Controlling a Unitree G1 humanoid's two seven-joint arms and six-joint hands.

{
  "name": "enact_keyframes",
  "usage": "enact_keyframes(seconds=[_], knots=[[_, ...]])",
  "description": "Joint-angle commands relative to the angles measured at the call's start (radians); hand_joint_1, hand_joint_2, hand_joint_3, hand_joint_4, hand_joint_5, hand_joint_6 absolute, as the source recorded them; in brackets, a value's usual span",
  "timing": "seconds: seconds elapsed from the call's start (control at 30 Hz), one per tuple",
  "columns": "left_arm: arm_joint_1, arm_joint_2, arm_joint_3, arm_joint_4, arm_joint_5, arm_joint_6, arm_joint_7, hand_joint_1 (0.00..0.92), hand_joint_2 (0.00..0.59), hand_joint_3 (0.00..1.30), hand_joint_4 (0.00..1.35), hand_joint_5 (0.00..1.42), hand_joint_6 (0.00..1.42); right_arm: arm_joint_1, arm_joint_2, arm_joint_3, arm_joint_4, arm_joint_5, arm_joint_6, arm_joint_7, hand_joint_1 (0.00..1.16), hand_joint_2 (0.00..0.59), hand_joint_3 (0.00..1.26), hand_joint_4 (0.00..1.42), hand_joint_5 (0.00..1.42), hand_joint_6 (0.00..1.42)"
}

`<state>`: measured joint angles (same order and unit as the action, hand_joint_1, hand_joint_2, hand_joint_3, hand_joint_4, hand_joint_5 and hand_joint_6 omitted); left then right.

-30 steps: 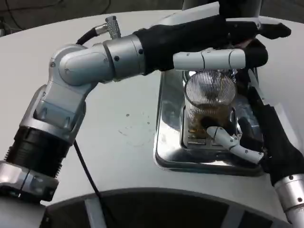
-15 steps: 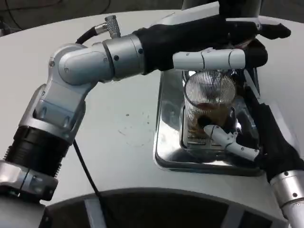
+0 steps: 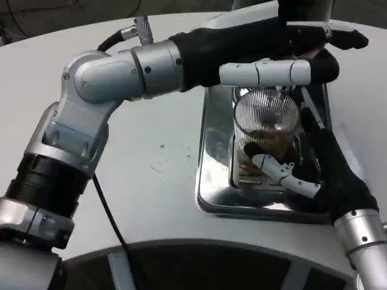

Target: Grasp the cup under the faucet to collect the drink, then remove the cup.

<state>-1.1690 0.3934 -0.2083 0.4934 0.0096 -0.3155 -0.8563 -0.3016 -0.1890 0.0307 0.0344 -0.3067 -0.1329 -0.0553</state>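
A ribbed clear glass cup point(image 3: 267, 130) with brown drink in its bottom stands on the grate of the shiny metal drip tray point(image 3: 213, 158), under the dispenser. My right hand point(image 3: 320, 169) wraps around the cup's lower part from the right, a white finger point(image 3: 284, 172) across its front. My left hand point(image 3: 284, 51) reaches across above the cup and is at the dispenser's front, a white finger point(image 3: 266, 73) stretched out just over the rim. The faucet itself is hidden behind the left hand.
The white round table point(image 3: 151, 157) lies bare left of the tray, with a few small drops on it. My left forearm point(image 3: 121, 75) spans the upper left. A black cable point(image 3: 106, 211) hangs near the table's front edge.
My right hand has moved in and up along the cup, its white finger across the glass's lower front. The left arm has kept its height; the left hand stays at the dispenser.
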Motion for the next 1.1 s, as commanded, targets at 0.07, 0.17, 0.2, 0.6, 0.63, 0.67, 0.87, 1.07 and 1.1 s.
enact_keyframes(seconds=[0.07,0.17,0.2,0.6,0.63,0.67,0.87,1.07,1.1], knots=[[-0.001,0.006,-0.024,0.041,0.034,-0.011,-0.029,0.000,0.103,0.15,0.08,0.16,0.17,-0.012,0.010,0.005,0.039,0.023,-0.037,-0.005,0.63,0.221,0.00,0.04,0.09,0.00],[-0.005,0.003,-0.028,0.053,0.036,-0.017,-0.028,0.000,0.103,0.15,0.08,0.16,0.17,-0.022,0.008,0.004,0.058,0.032,-0.051,-0.003,0.63,0.221,0.00,0.04,0.09,0.00],[-0.006,0.002,-0.029,0.056,0.037,-0.018,-0.028,0.000,0.103,0.15,0.08,0.16,0.17,-0.024,0.007,0.004,0.063,0.034,-0.054,-0.003,0.63,0.221,0.00,0.04,0.09,0.00],[-0.020,0.000,-0.033,0.078,0.042,-0.031,-0.024,0.000,0.108,0.15,0.08,0.16,0.17,-0.042,0.020,0.006,0.097,0.042,-0.062,-0.010,0.63,0.221,0.00,0.04,0.09,0.00],[-0.021,0.000,-0.033,0.079,0.043,-0.032,-0.024,0.000,0.109,0.15,0.08,0.16,0.17,-0.044,0.022,0.006,0.101,0.043,-0.062,-0.010,0.63,0.221,0.00,0.04,0.09,0.00],[-0.022,0.001,-0.033,0.081,0.043,-0.032,-0.024,0.000,0.110,0.15,0.08,0.16,0.18,-0.047,0.026,0.007,0.104,0.042,-0.062,-0.012,0.63,0.221,0.00,0.04,0.09,0.00],[-0.021,0.006,-0.033,0.085,0.045,-0.036,-0.026,0.000,0.113,0.15,0.08,0.16,0.18,-0.057,0.044,0.010,0.122,0.040,-0.055,-0.024,0.63,0.221,0.00,0.04,0.09,0.00],[-0.020,0.010,-0.031,0.087,0.044,-0.036,-0.027,0.000,0.113,0.15,0.08,0.16,0.18,-0.063,0.058,0.020,0.133,0.019,-0.048,-0.054,0.64,0.232,0.00,0.08,0.10,0.00],[-0.020,0.011,-0.030,0.087,0.044,-0.037,-0.027,0.000,0.113,0.15,0.08,0.16,0.18,-0.061,0.061,0.022,0.133,0.017,-0.047,-0.060,0.64,0.233,0.00,0.09,0.11,0.00]])
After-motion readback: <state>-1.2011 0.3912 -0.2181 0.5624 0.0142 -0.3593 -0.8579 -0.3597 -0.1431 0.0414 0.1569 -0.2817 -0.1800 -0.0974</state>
